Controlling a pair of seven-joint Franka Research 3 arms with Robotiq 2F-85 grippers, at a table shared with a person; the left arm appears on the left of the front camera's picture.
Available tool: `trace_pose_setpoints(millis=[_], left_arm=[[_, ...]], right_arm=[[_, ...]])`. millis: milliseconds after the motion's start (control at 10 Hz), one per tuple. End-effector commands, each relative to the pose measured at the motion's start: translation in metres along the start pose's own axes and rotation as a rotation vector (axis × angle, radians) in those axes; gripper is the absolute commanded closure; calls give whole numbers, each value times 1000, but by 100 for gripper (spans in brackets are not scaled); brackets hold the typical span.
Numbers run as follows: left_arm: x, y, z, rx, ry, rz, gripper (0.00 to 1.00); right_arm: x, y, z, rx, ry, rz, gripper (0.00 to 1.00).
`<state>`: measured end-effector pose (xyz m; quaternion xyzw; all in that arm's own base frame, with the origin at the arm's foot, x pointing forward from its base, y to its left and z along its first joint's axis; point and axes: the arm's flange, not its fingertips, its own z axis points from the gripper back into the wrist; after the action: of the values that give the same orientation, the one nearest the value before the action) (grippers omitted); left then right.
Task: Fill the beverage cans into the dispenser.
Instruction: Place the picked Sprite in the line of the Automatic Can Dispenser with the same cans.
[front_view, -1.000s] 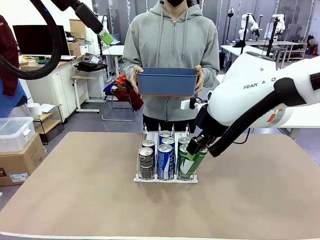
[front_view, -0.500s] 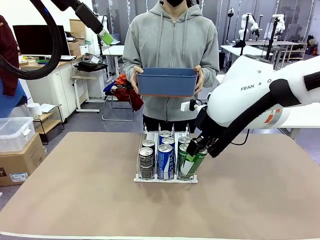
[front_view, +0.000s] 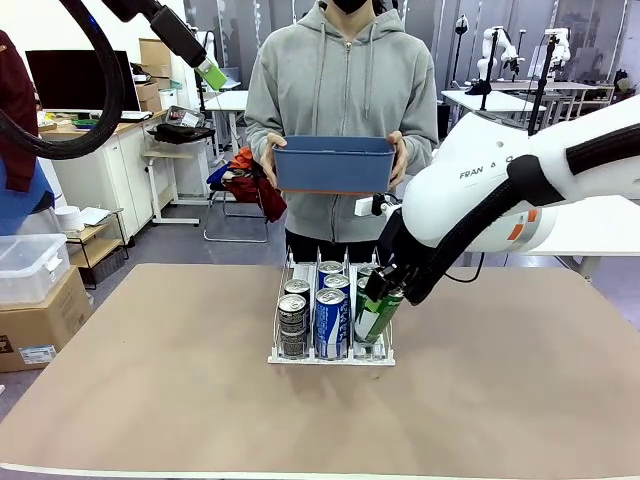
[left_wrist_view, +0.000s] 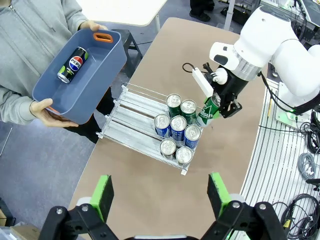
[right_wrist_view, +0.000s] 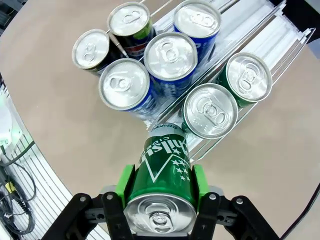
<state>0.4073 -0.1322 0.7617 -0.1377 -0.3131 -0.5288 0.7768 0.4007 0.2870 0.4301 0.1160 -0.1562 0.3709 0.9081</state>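
Note:
My right gripper (front_view: 381, 296) is shut on a green-and-white beverage can (front_view: 377, 315), which hangs tilted over the front of the dispenser's (front_view: 330, 360) right lane. In the right wrist view the held can (right_wrist_view: 162, 170) sits between the green pads (right_wrist_view: 124, 183), its foot by the front green can (right_wrist_view: 210, 110). Dark cans (front_view: 292, 322) fill the left lane and blue-and-white cans (front_view: 330, 320) the middle one. My left gripper (left_wrist_view: 160, 195) is open and empty, raised high at the left (front_view: 211, 73). The dispenser (left_wrist_view: 127, 117) lies far below it.
A person at the far side holds a blue tub (front_view: 335, 165) in both hands above the table edge. One dark can (left_wrist_view: 73, 63) lies in the tub (left_wrist_view: 102, 70). The brown tabletop (front_view: 150, 380) is bare around the rack. Boxes (front_view: 35, 300) stand off the table's left.
My right arm has swung left and a little up, carrying the tilted green can toward the front of the right lane. The left arm and the person have stayed put.

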Motion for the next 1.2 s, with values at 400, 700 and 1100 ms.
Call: trace_pose_setpoints(millis=[400,700,1100], left_arm=[[-2,-2,2,-13,-4,19,0],[-2,-2,2,-13,-4,19,0],[-2,-2,2,-13,-4,19,0]], right_arm=[[41,-22,-23,-61,67,-20,42],[45,-18,-39,-59,134,-1,42],[44,-13,-49,-57,179,13,42]])
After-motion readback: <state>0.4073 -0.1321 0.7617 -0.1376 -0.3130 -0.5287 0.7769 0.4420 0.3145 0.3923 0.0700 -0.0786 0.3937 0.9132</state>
